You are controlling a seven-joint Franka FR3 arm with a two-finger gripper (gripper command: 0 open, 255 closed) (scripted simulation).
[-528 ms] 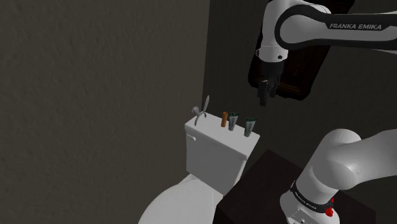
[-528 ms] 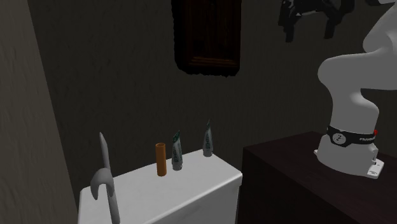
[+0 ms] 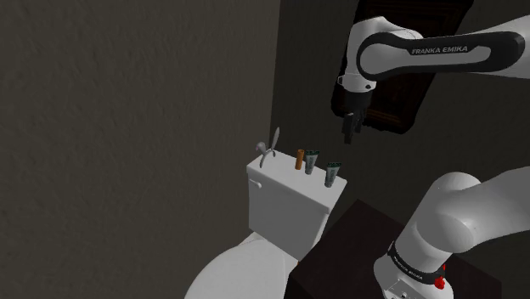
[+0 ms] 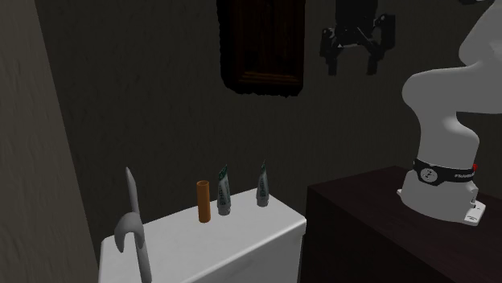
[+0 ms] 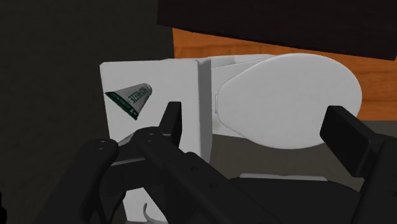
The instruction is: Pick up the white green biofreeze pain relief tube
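Hovering high with the gripper (image 4: 351,64) spread open and empty, I judge this to be the approach step; nothing is grasped yet. The Biofreeze tube (image 3: 333,173) stands upright at the shoulder view's right end of the toilet tank lid (image 3: 284,187), the end nearest the dark stand (image 3: 357,246). The gripper hangs well above it, close in front of the picture frame (image 4: 261,44) on the far wall.

Next I would need to come down and set the fingers across the tube's flat body. A second tube (image 3: 312,160) stands just beside it on the left, with an orange cylinder (image 3: 299,160) beyond that, so the left side is tight. The tube sits near the lid's corner, and I reckon a nudge could tip it over the edge. The space straight above looks open, and the wall crowds the far side.
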